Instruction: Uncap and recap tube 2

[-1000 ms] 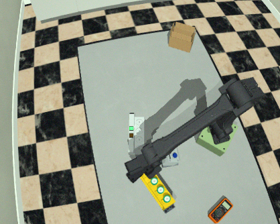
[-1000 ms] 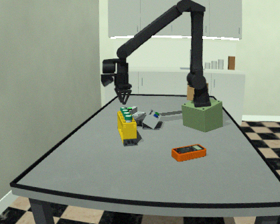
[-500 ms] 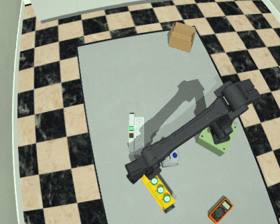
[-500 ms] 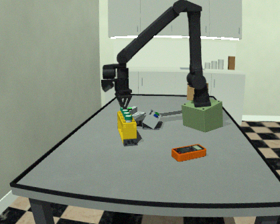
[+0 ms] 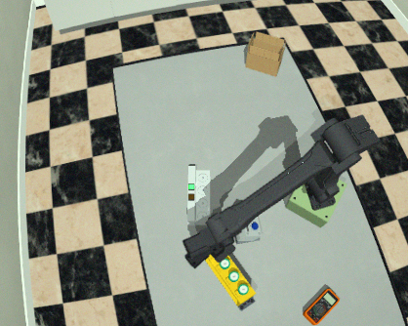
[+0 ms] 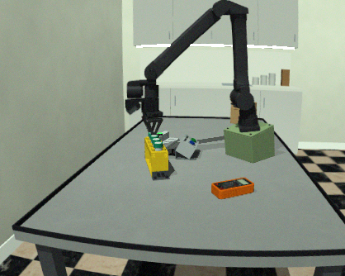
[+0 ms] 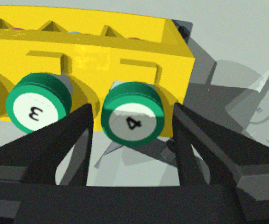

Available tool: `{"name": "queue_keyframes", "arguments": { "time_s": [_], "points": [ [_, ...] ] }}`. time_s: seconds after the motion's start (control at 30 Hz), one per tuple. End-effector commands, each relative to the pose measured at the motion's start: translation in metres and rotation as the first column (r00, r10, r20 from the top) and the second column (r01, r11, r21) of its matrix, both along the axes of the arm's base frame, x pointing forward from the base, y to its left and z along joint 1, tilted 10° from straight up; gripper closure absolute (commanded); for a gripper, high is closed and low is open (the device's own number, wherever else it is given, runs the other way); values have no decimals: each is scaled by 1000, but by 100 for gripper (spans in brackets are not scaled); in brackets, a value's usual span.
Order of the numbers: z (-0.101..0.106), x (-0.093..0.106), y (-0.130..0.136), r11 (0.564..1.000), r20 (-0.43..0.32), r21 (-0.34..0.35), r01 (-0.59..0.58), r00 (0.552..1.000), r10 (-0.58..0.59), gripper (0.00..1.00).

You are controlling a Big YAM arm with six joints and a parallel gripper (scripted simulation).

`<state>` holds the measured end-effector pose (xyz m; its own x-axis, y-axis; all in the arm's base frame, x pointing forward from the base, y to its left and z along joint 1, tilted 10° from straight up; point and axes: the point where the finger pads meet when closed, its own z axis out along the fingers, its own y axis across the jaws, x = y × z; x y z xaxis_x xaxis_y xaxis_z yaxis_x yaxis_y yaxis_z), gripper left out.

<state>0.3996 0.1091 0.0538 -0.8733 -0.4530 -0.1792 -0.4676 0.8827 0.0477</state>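
Note:
The yellow decapping station (image 5: 217, 268) (image 6: 158, 161) (image 7: 92, 55) holds green-rimmed white caps. Cap 4 (image 7: 132, 120) and cap 3 (image 7: 37, 107) sit on their tubes; cap 2 (image 5: 234, 276) and cap 1 (image 5: 243, 289) are on at the far end from the arm. My gripper (image 6: 153, 130) (image 7: 132, 112) is partly open, with its fingertips either side of cap 4; contact cannot be told. The cap tray (image 5: 206, 183) (image 6: 169, 143) shows no cap in its visible nests. Its green lamp (image 5: 191, 186) is lit; the amber lamp (image 5: 191, 197) is dark. The blue CYCLE key (image 5: 254, 225) and green READY key (image 6: 193, 140) share one housing (image 5: 248, 238) (image 6: 186, 149).
The arm hides the tube 4 end of the station in the top view. The green arm base (image 5: 319, 215) (image 6: 253, 146) stands right of the housing. An orange multimeter (image 5: 321, 306) (image 6: 233, 188) lies near the station, and a cardboard box (image 5: 265, 56) stands at the far end.

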Motion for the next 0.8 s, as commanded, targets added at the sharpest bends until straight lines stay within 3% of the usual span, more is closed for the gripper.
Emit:
{"name": "queue_keyframes", "arguments": {
  "time_s": [0.0, 0.77],
  "points": [
    [-8, -1, 3, 1000, -12, -2, 0, 1000, 0, 51],
    [-11, -1, 3, 1000, -14, -3, 0, 1000, 0, 51]
  ]
}}
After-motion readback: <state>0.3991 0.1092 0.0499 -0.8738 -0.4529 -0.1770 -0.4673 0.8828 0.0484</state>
